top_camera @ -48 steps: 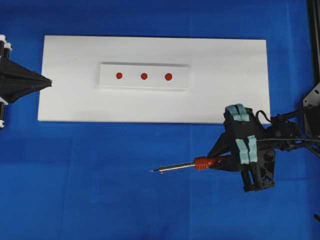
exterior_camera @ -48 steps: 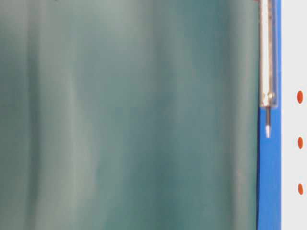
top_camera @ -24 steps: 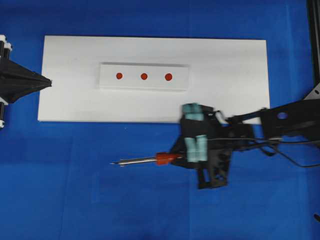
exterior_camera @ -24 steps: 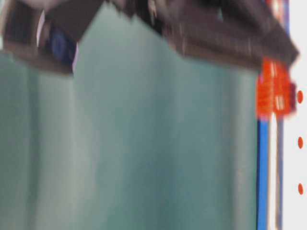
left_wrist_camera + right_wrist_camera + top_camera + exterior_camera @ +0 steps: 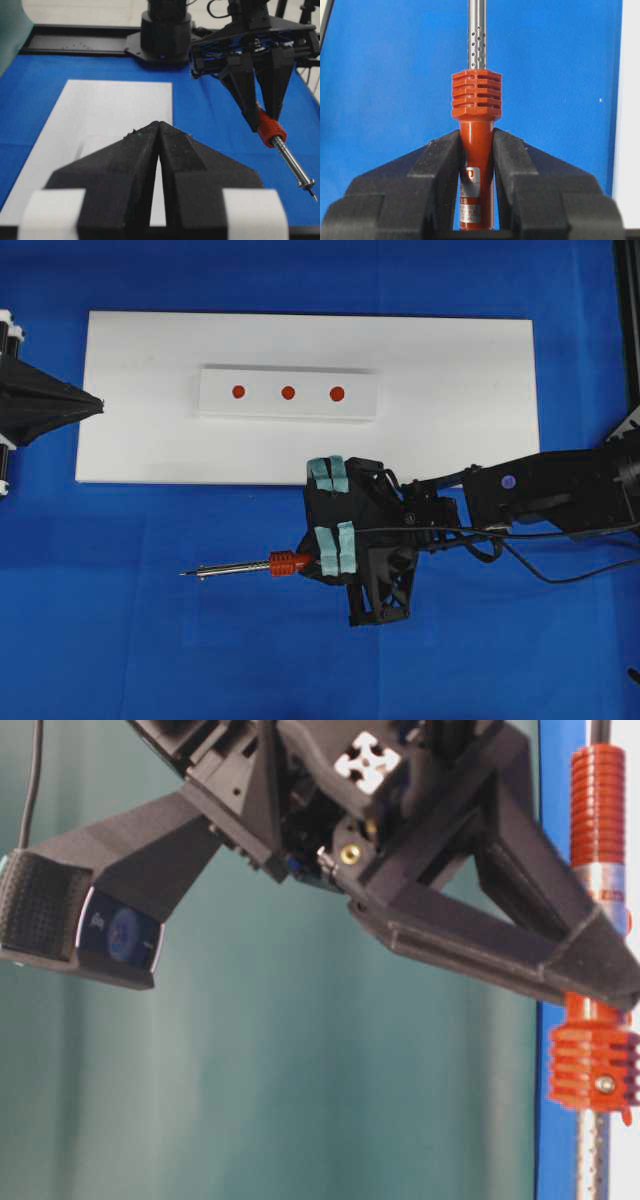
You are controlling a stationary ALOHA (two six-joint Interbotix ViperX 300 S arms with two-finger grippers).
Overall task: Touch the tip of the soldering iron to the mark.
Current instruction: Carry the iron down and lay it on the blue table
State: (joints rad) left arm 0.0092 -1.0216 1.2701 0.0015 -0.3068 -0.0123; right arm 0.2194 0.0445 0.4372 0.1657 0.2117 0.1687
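Note:
The soldering iron (image 5: 288, 563) hangs level over the blue cloth in front of the white board, its silver shaft pointing left to the tip (image 5: 184, 573). My right gripper (image 5: 306, 564) is shut on its red-orange handle just behind the ribbed collar (image 5: 476, 95), as the right wrist view shows (image 5: 476, 136). Three red marks (image 5: 288, 393) sit in a row on a small raised white block, well beyond the tip and apart from it. My left gripper (image 5: 97, 404) is shut and empty at the board's left edge, its tips (image 5: 159, 124) pressed together. From there the iron (image 5: 292, 167) slants down to the right.
The white board (image 5: 450, 440) lies across the far half of the blue cloth (image 5: 150, 640). The iron's black cord (image 5: 560, 570) trails right under the right arm (image 5: 560, 490). A dark frame rail (image 5: 628, 320) runs along the right edge. The right gripper body (image 5: 420, 870) fills the table-level view.
My right gripper has carried the soldering iron leftward along the front of the board, still level and pointing left. The left gripper has not moved.

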